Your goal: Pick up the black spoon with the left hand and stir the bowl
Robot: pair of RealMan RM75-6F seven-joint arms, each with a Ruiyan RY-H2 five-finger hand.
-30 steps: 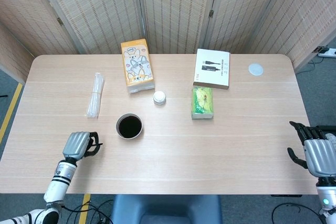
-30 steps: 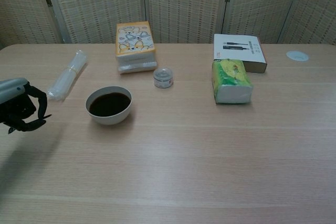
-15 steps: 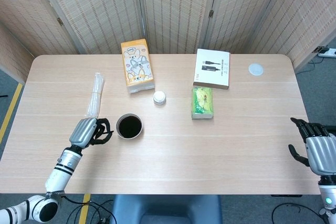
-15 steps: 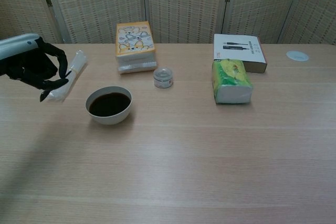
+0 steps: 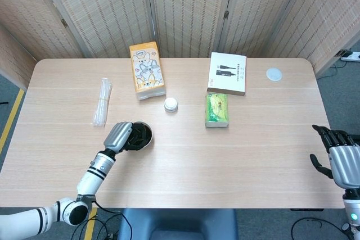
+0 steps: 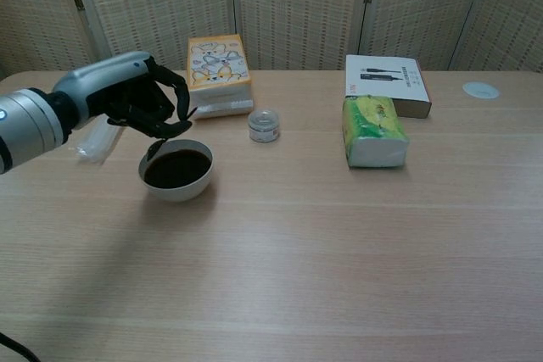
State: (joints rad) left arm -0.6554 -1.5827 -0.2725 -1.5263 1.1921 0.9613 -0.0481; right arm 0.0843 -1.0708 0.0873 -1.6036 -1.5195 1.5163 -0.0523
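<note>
The left hand [image 6: 144, 101] sits in the upper left of the chest view, directly above the bowl [image 6: 176, 170], fingers curled around the black spoon [image 6: 166, 137]. The spoon is thin and dark; its handle end shows beside the fingertips and its lower end points down to the far-left rim of the bowl. Whether the tip is in the liquid cannot be determined. In the head view the same hand [image 5: 120, 135] covers the left side of the bowl [image 5: 143, 133], left of centre and below the frame's middle. The bowl holds a dark liquid and stands on the table [image 5: 185, 161]. Task status, as a judgement: pickup is complete, since the spoon is in the grasp and over the bowl; stirring remains, with no visible sign that it is under way. The right hand [image 5: 341, 159] is at the lower right edge of the head view, off the table corner, fingers spread, holding nothing. Beyond the bowl, toward the top of the frame, lie a small round tin [image 6: 264, 125] and an orange tissue pack [image 6: 218, 74].
</note>
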